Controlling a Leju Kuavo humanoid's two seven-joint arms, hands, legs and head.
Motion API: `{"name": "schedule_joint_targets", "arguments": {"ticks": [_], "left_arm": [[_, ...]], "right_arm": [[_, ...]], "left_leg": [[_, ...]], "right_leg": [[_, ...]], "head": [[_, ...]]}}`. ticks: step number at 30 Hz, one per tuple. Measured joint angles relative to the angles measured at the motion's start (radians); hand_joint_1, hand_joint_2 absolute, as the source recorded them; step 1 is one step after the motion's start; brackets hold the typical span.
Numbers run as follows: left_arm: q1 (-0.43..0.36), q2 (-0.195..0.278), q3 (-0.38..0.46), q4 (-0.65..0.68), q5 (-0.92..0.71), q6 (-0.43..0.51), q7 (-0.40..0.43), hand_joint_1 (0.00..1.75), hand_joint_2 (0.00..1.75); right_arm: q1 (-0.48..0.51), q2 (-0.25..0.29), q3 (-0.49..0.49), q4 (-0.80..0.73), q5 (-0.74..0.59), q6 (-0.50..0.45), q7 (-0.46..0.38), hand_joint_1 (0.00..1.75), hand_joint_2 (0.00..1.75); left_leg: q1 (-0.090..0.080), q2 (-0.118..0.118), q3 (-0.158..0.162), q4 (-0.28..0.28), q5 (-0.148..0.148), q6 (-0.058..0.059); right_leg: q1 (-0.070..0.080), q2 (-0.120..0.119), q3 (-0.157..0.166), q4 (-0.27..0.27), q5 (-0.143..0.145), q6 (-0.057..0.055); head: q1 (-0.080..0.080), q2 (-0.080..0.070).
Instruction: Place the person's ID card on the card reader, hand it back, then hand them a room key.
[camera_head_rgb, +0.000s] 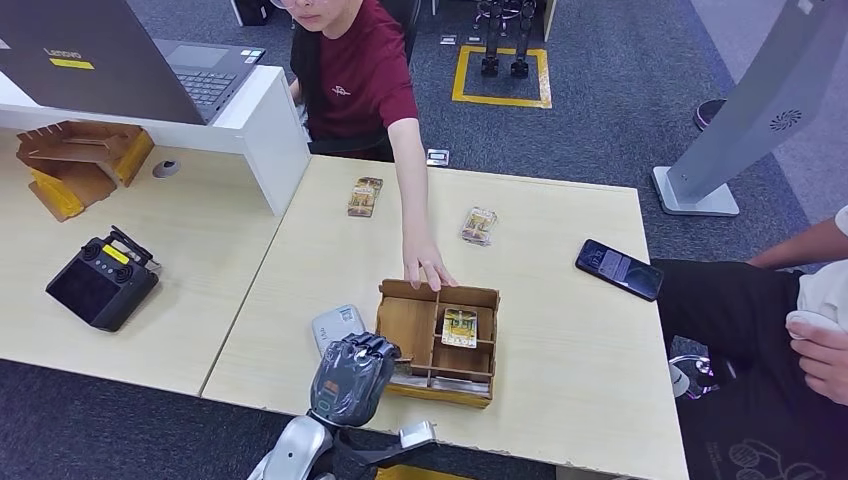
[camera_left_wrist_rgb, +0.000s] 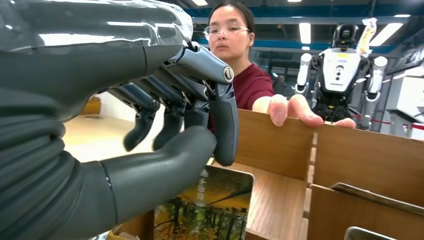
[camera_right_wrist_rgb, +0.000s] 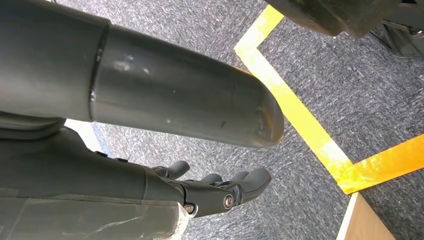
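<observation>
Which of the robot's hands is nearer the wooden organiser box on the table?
Left. The left hand is at the wooden organiser box, fingers over its near-left compartment and a card against its thumb. The right hand hangs open over the carpet beside the table edge, away from the box.

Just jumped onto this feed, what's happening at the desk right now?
The robot's left hand is at the near left compartment of the wooden card box, fingers around a card with a forest picture. The person in the red shirt rests a hand on the box's far wall. The right hand hangs open over the carpet.
</observation>
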Motion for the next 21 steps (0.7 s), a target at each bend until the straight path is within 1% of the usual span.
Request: {"name": "schedule_joint_targets", "arguments": {"ticks": [8, 19, 20, 21], "left_arm": [[0.005, -0.001, 0.005, -0.018, 0.009, -0.023, -0.01, 1.75, 1.75], [0.019, -0.002, 0.012, -0.028, 0.011, -0.031, -0.019, 1.75, 1.75], [0.02, -0.002, 0.012, -0.029, 0.011, -0.031, -0.02, 1.61, 1.75], [0.02, -0.002, 0.013, -0.03, 0.012, -0.031, -0.021, 1.18, 1.75]], "right_arm": [[-0.001, 0.002, 0.0, 0.0, -0.001, -0.003, 0.0, 0.0, 0.0], [-0.001, 0.003, -0.001, 0.0, -0.001, -0.008, 0.0, 0.0, 0.0], [-0.001, 0.003, -0.001, 0.0, -0.001, -0.008, 0.0, 0.0, 0.0], [-0.001, 0.003, -0.001, 0.0, 0.0, -0.009, 0.0, 0.0, 0.0]], "left_leg": [[0.0, 0.0, 0.0, 0.0, 0.0, 0.0], [0.0, 0.0, 0.0, 0.0, 0.0, 0.0], [0.0, 0.0, 0.0, 0.0, 0.0, 0.0], [0.0, 0.0, 0.0, 0.0, 0.0, 0.0]], "right_leg": [[0.0, 0.0, 0.0, 0.0, 0.0, 0.0], [0.0, 0.0, 0.0, 0.0, 0.0, 0.0], [0.0, 0.0, 0.0, 0.0, 0.0, 0.0], [0.0, 0.0, 0.0, 0.0, 0.0, 0.0]], "head": [[0.0, 0.0], [0.0, 0.0], [0.0, 0.0], [0.0, 0.0]]}}
